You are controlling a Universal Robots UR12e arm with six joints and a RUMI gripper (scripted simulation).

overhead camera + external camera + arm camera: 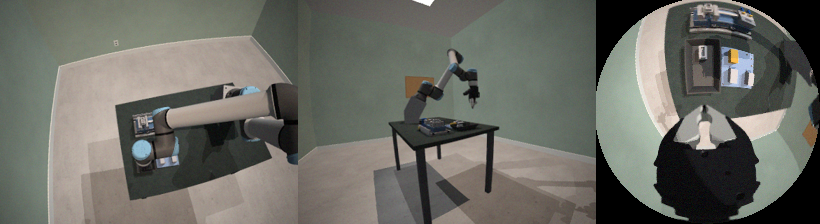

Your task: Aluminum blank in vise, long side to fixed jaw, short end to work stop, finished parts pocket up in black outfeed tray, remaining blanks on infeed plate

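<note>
My gripper point(473, 104) point(704, 105) is shut with nothing between the fingertips, high above the table. The black outfeed tray point(688, 70) lies ahead of the fingers in the wrist view; one gray part point(702, 52), its top dark in the middle, lies near its far end. The blue infeed plate point(742, 66) point(168, 164) is beside the tray. It holds a yellow brass blank point(733, 56) and two gray blanks, one nearer the tray point(733, 76) and one at the right point(749, 78). The vise point(721, 21) point(143, 125) stands beyond; whether a blank sits between its jaws is too small to tell.
The dark table point(196, 168) point(413, 138) carries everything, with the arm's base point(414, 110) at its far end in the exterior view. The arm's wrist point(141, 150) hides most of the tray and part of the plate in the top view. The table's edge runs close behind the tray.
</note>
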